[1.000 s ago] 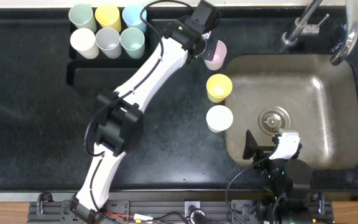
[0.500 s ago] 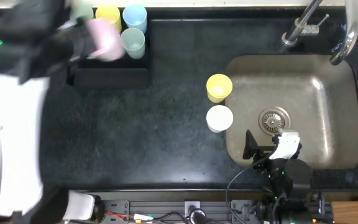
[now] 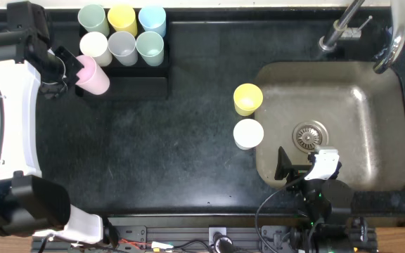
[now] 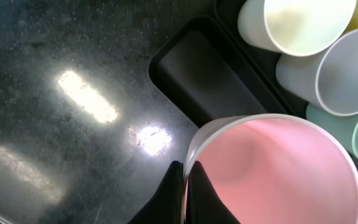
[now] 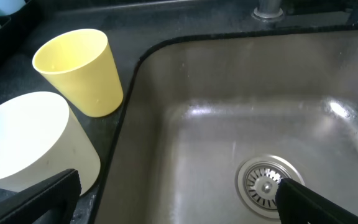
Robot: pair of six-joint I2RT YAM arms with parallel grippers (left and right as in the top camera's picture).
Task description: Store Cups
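Note:
My left gripper (image 3: 72, 70) is shut on the rim of a pink cup (image 3: 92, 76), which hangs tilted over the left front corner of the black tray (image 3: 136, 87). In the left wrist view its fingers (image 4: 174, 193) pinch the pink cup's (image 4: 272, 168) wall above the tray's bare front slot (image 4: 207, 81). The tray holds several upright cups, among them a white one (image 3: 93, 48), a grey one (image 3: 123, 46) and a green one (image 3: 150, 47). A yellow cup (image 3: 247, 98) and a white cup (image 3: 248, 133) stand at the sink's left edge. My right gripper (image 5: 178, 183) is open and holds nothing, low by the sink's front.
The steel sink (image 3: 371, 105) with its drain (image 3: 309, 133) takes up the right side, with a tap (image 3: 343, 28) behind it. Dark counter (image 3: 181, 140) lies between the tray and the sink.
The left arm has swung from the back of the counter by the sink over to the far left, carrying the pink cup to the tray's front left. The right arm has not moved.

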